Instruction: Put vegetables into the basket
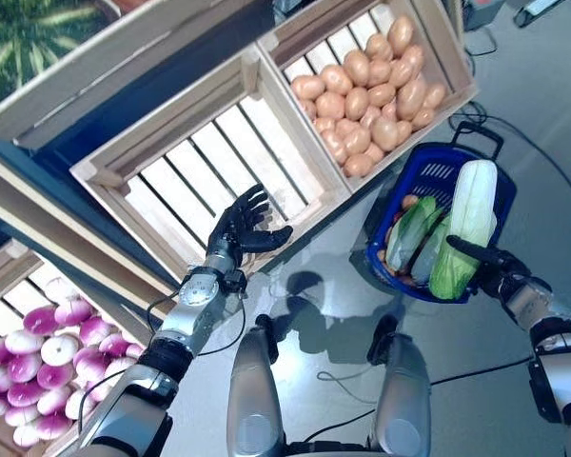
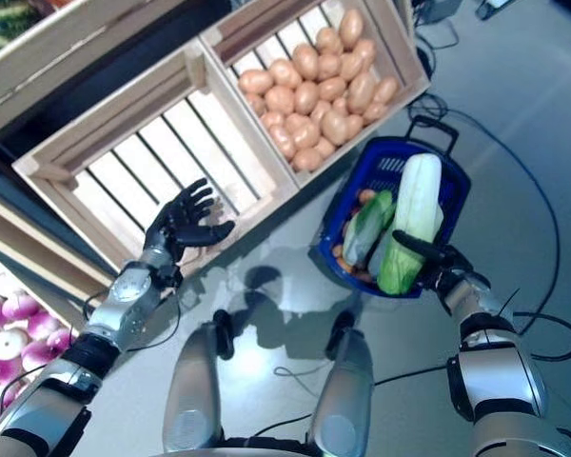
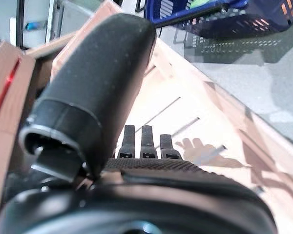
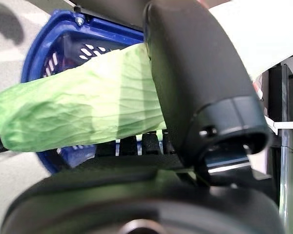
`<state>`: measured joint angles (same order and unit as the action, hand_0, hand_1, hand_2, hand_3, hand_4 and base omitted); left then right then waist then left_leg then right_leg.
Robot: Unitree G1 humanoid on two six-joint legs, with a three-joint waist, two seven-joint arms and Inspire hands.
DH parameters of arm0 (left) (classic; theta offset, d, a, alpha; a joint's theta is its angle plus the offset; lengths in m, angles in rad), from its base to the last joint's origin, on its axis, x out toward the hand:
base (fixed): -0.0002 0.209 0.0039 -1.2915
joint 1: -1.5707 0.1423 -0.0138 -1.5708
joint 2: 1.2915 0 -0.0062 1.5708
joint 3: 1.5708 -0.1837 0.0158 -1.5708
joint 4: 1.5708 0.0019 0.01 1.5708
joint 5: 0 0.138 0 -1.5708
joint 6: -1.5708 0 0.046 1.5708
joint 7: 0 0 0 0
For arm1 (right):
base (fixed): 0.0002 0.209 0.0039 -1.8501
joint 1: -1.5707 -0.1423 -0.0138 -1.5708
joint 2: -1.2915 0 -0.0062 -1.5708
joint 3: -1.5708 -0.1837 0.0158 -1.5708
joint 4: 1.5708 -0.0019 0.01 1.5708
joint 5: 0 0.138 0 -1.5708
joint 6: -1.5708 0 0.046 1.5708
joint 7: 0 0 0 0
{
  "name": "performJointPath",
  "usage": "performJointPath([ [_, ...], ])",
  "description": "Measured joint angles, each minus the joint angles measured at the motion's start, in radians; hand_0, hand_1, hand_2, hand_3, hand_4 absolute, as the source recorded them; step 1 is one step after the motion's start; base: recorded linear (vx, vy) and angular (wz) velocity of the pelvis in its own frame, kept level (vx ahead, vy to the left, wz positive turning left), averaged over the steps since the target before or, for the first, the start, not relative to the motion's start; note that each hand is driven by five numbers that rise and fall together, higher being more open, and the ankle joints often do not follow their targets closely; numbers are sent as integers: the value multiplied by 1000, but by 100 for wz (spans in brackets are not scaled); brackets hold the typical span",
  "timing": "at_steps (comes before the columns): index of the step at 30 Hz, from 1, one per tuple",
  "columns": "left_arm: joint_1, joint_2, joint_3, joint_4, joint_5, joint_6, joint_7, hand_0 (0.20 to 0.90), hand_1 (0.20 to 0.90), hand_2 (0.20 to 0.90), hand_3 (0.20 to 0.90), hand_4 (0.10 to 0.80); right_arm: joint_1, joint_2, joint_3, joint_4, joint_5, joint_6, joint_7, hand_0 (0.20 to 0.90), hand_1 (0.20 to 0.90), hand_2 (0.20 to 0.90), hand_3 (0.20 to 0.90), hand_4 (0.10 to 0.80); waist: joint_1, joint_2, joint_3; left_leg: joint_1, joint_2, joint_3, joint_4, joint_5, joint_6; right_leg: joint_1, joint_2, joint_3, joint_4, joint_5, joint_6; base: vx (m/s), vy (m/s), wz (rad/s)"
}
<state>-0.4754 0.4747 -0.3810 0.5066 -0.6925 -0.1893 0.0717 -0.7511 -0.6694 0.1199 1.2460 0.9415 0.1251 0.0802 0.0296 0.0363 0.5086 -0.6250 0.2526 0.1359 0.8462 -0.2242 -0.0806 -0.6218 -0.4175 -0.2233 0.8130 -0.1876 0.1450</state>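
Note:
The blue basket [image 1: 426,168] stands on the grey floor by the stand. My right hand [image 1: 500,268] is shut on a long white and green cabbage [image 1: 468,224], thumb [image 4: 195,87] across its green end and fingers under it. The cabbage [image 4: 88,112] lies lengthwise over the basket's near rim [image 4: 44,44]. Another green leafy vegetable [image 1: 414,233] and small orange-brown pieces [image 1: 409,202] lie in the basket. My left hand [image 1: 238,228] is open and empty, with straight fingers, over the front edge of a slatted wooden crate [image 1: 209,143].
The tilted wooden stand holds more crates; one crate [image 1: 295,43] ends right beside the basket's far side. The basket's black handle [image 1: 476,129] sticks out at its far end. Grey floor lies between the stand and the basket.

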Motion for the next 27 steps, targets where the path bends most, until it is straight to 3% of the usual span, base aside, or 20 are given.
performJointPath([
  [5, 7, 10, -7, -34, -31, -4, 13, 900, 900, 900, 900, 800, -41, -17, -1, -37, 0, -15, -26, 300, 300, 300, 300, 400, 1, 11, 9, -148, 9, -34, 245, -99, 4, -156, -56, 61, 266, -119, 4, -12, -12, 13],
  [8, 9, 9, -7, -75, -51, -5, 14, 900, 900, 900, 900, 800, -53, -32, -3, -38, 2, -28, -44, 300, 300, 300, 300, 400, 0, 17, 12, -203, 9, -52, 317, -125, 0, -205, -69, 75, 349, -159, 3, -20, -37, 13],
  [9, 9, 9, -7, -84, -56, -9, 14, 900, 900, 900, 900, 800, -53, -35, -8, -38, 7, -29, -54, 900, 900, 900, 900, 800, -1, 18, 12, -217, 10, -56, 340, -134, -3, -217, -74, 79, 376, -175, 3, -19, -24, 12],
  [17, 9, 11, -37, -123, -68, -51, 26, 900, 900, 900, 900, 800, -83, -66, -55, -36, 20, -32, -93, 900, 900, 900, 900, 800, 0, 21, 13, -302, 23, -101, 440, -171, -29, -301, -77, 92, 502, -242, -15, -11, -10, 2],
  [27, 7, 11, -44, -142, -71, -84, 27, 900, 900, 900, 900, 800, -85, -80, -112, -35, 60, -39, -102, 900, 900, 900, 900, 800, -10, 21, 13, -302, 27, -111, 444, -176, -39, -302, -74, 87, 521, -261, -23, 12, 7, 0],
])
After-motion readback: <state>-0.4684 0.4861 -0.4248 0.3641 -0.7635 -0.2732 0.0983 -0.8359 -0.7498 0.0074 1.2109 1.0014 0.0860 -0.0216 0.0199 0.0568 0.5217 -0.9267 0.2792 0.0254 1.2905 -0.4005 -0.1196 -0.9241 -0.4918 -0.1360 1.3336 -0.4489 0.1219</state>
